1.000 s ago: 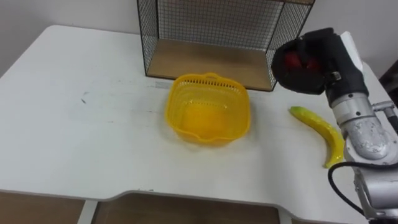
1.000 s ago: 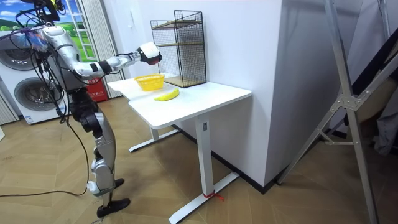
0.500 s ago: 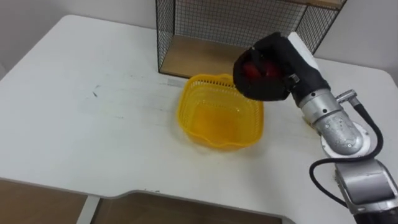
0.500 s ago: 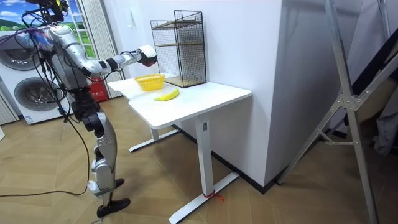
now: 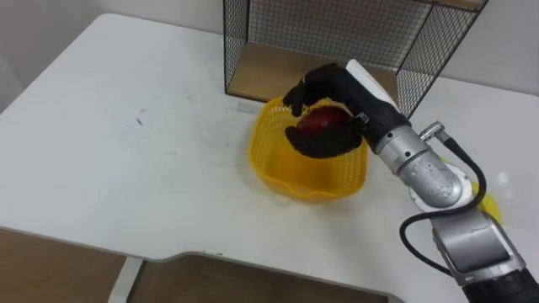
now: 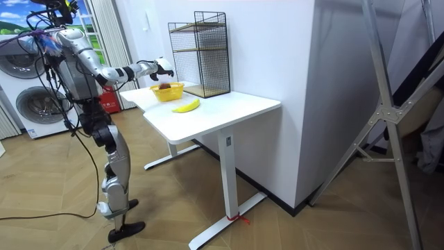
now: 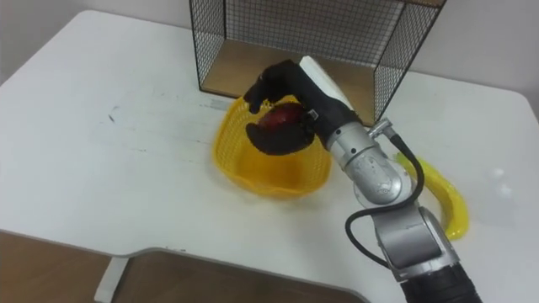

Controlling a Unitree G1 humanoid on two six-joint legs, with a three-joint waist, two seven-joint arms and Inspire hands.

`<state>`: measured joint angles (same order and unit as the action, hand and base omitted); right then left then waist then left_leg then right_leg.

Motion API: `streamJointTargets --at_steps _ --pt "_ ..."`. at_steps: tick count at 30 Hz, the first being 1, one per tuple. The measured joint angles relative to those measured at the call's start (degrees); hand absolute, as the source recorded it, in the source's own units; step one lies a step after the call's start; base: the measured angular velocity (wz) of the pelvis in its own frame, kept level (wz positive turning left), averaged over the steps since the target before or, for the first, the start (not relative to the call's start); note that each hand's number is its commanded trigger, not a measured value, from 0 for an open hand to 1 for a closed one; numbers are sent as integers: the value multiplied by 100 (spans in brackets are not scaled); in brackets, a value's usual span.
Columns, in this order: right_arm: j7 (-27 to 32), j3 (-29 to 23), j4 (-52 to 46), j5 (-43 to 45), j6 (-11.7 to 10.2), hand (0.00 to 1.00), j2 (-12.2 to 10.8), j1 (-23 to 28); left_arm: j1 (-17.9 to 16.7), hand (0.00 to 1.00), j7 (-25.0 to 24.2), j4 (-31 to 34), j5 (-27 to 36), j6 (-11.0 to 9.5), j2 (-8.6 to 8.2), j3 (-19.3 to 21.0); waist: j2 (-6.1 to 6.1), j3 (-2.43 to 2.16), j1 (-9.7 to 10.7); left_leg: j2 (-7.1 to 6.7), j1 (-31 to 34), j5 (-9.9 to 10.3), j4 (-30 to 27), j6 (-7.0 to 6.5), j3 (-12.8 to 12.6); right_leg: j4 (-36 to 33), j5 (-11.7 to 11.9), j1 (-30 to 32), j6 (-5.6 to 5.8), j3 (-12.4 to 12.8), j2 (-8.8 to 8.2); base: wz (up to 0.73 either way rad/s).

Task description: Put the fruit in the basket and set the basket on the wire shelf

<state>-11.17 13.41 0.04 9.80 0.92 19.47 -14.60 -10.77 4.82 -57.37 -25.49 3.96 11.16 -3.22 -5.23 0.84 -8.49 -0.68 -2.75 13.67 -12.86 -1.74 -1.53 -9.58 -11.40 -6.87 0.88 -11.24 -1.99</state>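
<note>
Red fruit (image 5: 320, 123) clasped by right robot hand (image 5: 333, 145) over basket (image 5: 295, 178), near worktop's (image 5: 126, 168) far edge; banana (image 7: 444, 195) alongside.

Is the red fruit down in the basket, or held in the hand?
Held. The right hand curls round the red fruit over the yellow basket; whether it touches bottom, cannot tell.

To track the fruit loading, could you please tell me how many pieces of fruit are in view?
2: a red fruit held in the right hand over the basket, and a banana lying on the table beside it.
</note>
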Motion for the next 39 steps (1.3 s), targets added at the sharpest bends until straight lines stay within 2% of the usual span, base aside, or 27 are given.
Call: streamJointTargets --at_steps 7,28,35,39 --pt "-35 0 6 2 0 0 0 0 3 0 0 0 1 2 5 -34 -27 11 6 -3 5 0 3 0 32 1 0 -4 0 -3 1 1" --pt "-30 -1 176 27 0 0 -3 8 3 0 -62 15 1 56 10 -87 -10 17 48 -3 8 0 -33 0 18 2 0 -20 0 6 2 0" --pt "-25 -52 170 -29 0 0 -87 8 -10 0 -32 56 -2 60 14 36 27 -10 58 -2 3 0 -62 0 17 1 0 -48 0 5 1 0" --pt "32 -272 108 -101 -2 0 -145 8 -23 0 -26 49 -26 66 8 96 17 -24 120 -4 4 0 -88 0 21 0 0 -74 0 -9 -4 0"
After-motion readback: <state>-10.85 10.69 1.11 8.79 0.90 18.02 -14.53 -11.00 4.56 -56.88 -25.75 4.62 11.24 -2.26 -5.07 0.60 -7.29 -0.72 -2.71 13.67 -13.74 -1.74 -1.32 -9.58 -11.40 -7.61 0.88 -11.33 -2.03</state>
